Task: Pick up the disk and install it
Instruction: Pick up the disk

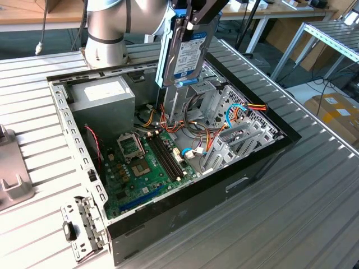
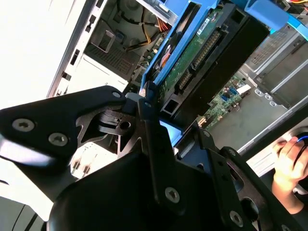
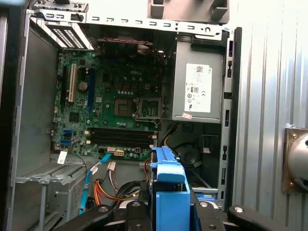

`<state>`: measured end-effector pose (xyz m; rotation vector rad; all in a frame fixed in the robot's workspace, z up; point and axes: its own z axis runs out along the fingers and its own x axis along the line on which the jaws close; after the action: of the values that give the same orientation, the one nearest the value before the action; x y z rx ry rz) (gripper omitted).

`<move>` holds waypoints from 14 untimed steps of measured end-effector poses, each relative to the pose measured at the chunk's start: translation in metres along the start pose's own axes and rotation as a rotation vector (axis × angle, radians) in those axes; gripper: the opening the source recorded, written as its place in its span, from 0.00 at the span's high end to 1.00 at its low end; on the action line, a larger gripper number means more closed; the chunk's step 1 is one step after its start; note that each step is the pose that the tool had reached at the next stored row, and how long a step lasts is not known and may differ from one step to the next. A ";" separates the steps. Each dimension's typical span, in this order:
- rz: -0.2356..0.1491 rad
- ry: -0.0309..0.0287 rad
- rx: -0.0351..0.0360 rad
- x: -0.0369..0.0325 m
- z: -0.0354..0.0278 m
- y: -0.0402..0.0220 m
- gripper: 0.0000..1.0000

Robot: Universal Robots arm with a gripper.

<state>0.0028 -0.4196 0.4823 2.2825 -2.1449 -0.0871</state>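
Claw (image 1: 194,17) grips the disk (image 1: 188,50) by its upper end, clamped tight against the blue rails. The disk hangs upright just beneath the claw, above the open computer case (image 1: 68,130). Further below the claw, inside the case, lie the motherboard (image 1: 146,162) and the grey power-supply box (image 1: 104,92).

Ribbed metal tabletop (image 1: 314,213), wooden desks (image 1: 270,10) behind, cardboard box (image 1: 336,112) on the floor.
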 end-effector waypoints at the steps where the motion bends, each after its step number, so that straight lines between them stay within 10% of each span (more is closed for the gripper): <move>1: 0.000 0.0001 0.0000 0.0010 -0.0001 0.0001 0.63; 14: 0.000 0.0001 0.0000 0.0134 -0.0005 0.0008 0.63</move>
<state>0.0028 -0.4330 0.4824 2.2824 -2.1449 -0.0870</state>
